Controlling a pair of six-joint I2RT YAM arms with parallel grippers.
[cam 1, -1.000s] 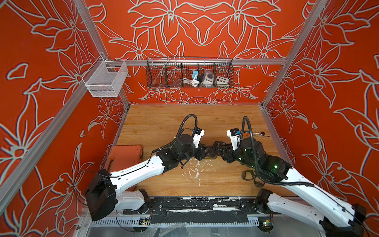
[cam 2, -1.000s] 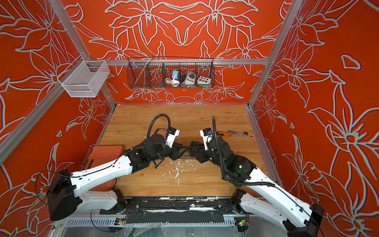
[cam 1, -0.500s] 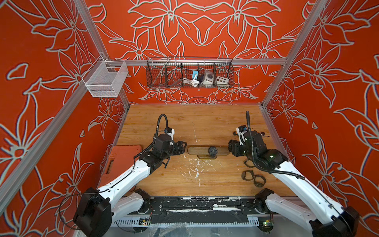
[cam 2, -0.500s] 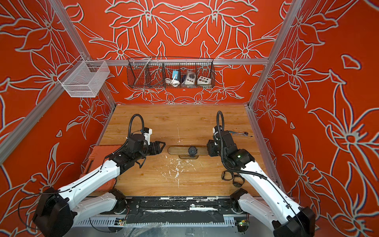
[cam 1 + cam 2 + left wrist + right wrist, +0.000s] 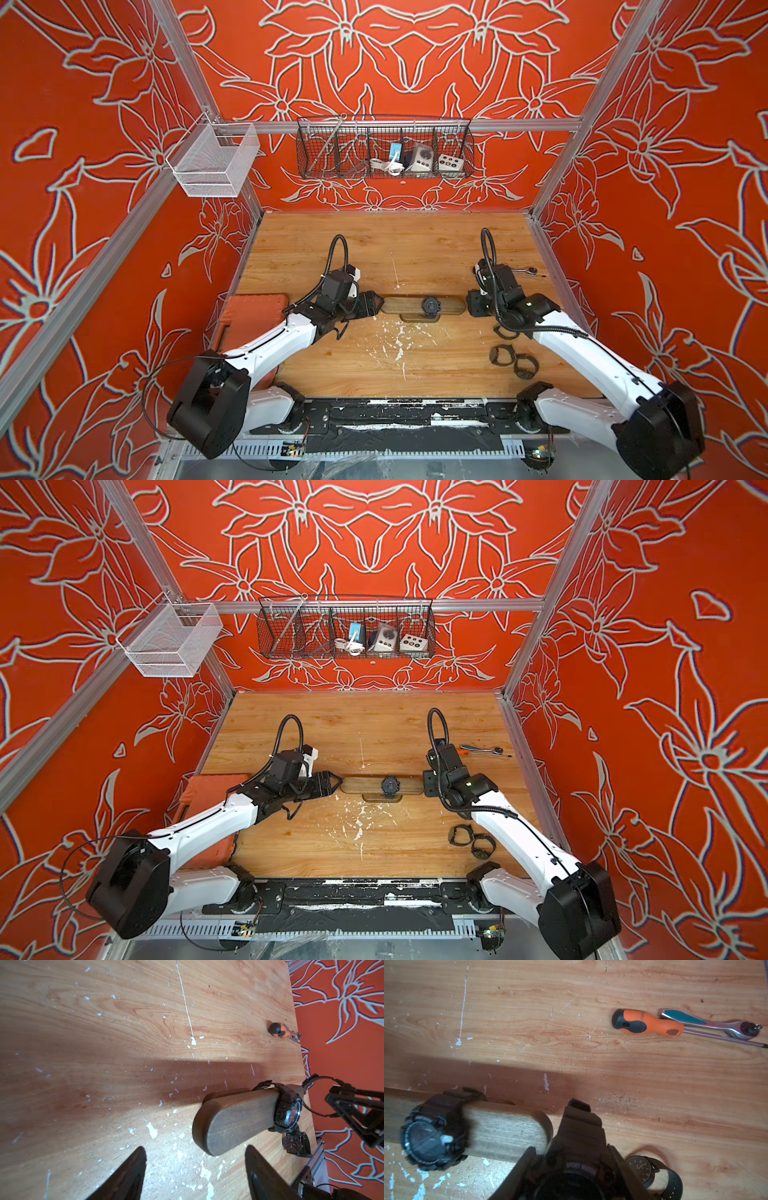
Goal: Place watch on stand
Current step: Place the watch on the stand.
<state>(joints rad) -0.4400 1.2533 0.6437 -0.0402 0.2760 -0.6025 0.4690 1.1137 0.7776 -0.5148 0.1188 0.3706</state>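
The dark wooden stand point(image 5: 405, 305) point(image 5: 361, 784) lies across the table's middle, and a black watch point(image 5: 431, 306) point(image 5: 390, 785) point(image 5: 287, 1112) point(image 5: 428, 1142) is strapped round its bar. My left gripper point(image 5: 376, 301) point(image 5: 194, 1148) is open at the stand's left end, with only bare table between its fingers. At the right end my right gripper point(image 5: 471, 303) point(image 5: 571, 1153) is shut on a second black watch point(image 5: 579, 1130), held just off the bar's rounded tip.
Loose watches point(image 5: 503, 355) point(image 5: 525, 368) point(image 5: 641, 1169) lie near my right arm. A screwdriver point(image 5: 648, 1024) and a ratchet point(image 5: 716, 1024) lie at the far right. An orange case point(image 5: 249, 316) sits by the left wall. Wire baskets point(image 5: 384, 149) hang on the back wall.
Both arms have pulled apart from the middle to the stand's two ends, uncovering the stand with a watch on it. My left gripper has opened wider.
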